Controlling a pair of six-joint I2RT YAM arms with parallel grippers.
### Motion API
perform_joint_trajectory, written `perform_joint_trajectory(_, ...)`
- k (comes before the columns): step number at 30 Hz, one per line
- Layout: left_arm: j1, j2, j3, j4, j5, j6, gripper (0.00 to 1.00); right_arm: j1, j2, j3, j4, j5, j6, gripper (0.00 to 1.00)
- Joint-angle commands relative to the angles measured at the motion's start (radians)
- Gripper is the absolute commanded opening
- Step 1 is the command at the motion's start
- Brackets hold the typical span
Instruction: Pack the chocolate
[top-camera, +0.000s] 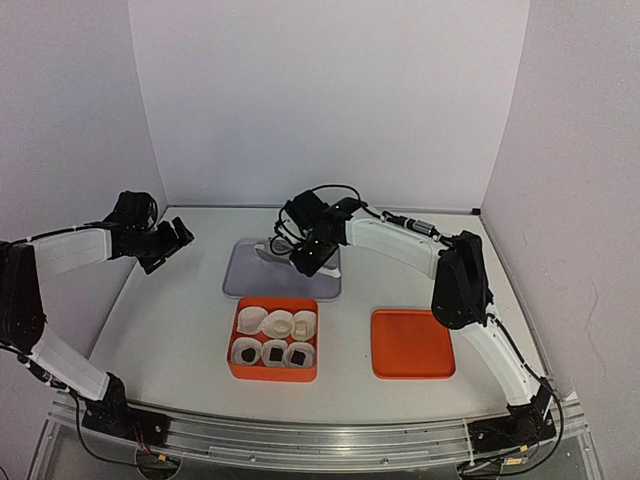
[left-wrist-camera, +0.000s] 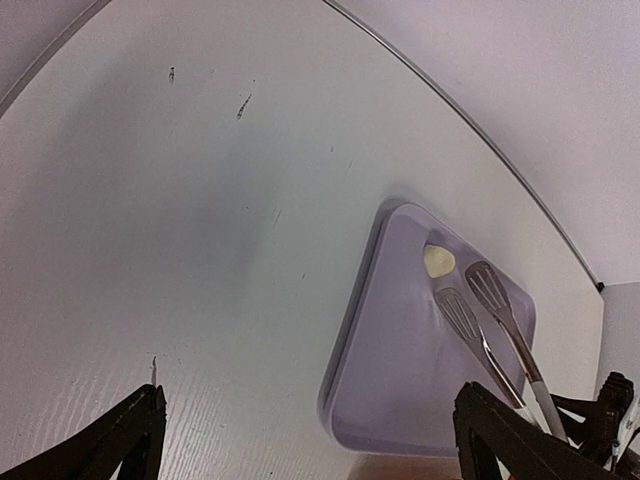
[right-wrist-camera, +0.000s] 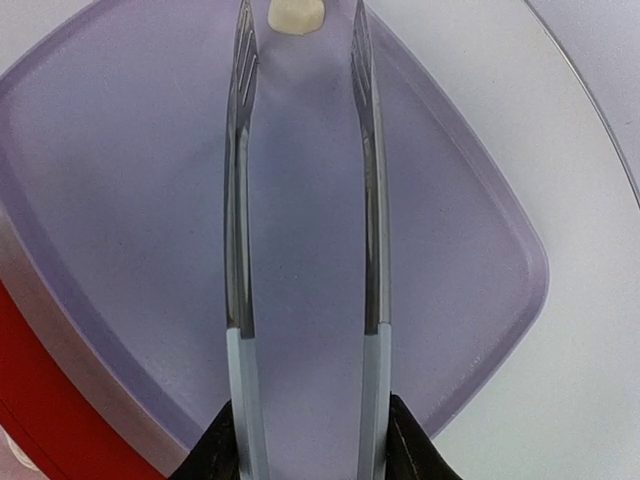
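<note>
One cream-white chocolate lies on the purple tray, just between the tips of the metal tongs. My right gripper is shut on the tongs' handle and holds them over the tray. The tong arms stand apart. The left wrist view shows the same chocolate beside the tongs. The orange box holds six white paper cups. Three dark chocolates sit in its front row. I cannot tell what the back-row cups hold. My left gripper is open and empty, above the table at the left.
An orange lid lies flat to the right of the box. White walls close in the table at the back and both sides. The red corner of the box shows beside the tray in the right wrist view.
</note>
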Motion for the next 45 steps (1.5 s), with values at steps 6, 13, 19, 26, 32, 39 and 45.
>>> perform_joint_trajectory(6,-0.003,0.028,0.024,0.017,-0.011,0.011,1.0,-0.009,0.048,0.079,0.089,-0.024,0.048,0.4)
perform_joint_trajectory(13,-0.003,0.033,0.027,0.013,-0.016,0.011,1.0,-0.02,0.079,0.098,0.115,-0.041,0.072,0.4)
perform_joint_trajectory(19,-0.002,0.039,0.03,0.011,-0.017,0.011,1.0,-0.023,0.102,0.121,0.135,-0.052,0.084,0.41)
perform_joint_trajectory(26,-0.002,0.034,0.028,0.004,-0.022,0.013,1.0,-0.024,0.118,0.128,0.153,-0.068,0.102,0.4)
perform_joint_trajectory(32,-0.002,0.022,0.018,0.002,-0.027,0.011,1.0,-0.025,0.127,0.129,0.158,-0.076,0.108,0.37)
perform_joint_trajectory(39,-0.003,0.012,0.009,-0.001,-0.026,0.005,1.0,-0.025,0.143,0.136,0.162,-0.061,0.101,0.35)
perform_joint_trajectory(45,-0.003,0.0,0.001,-0.001,-0.026,0.0,1.0,-0.025,0.134,0.125,0.168,-0.049,0.093,0.27)
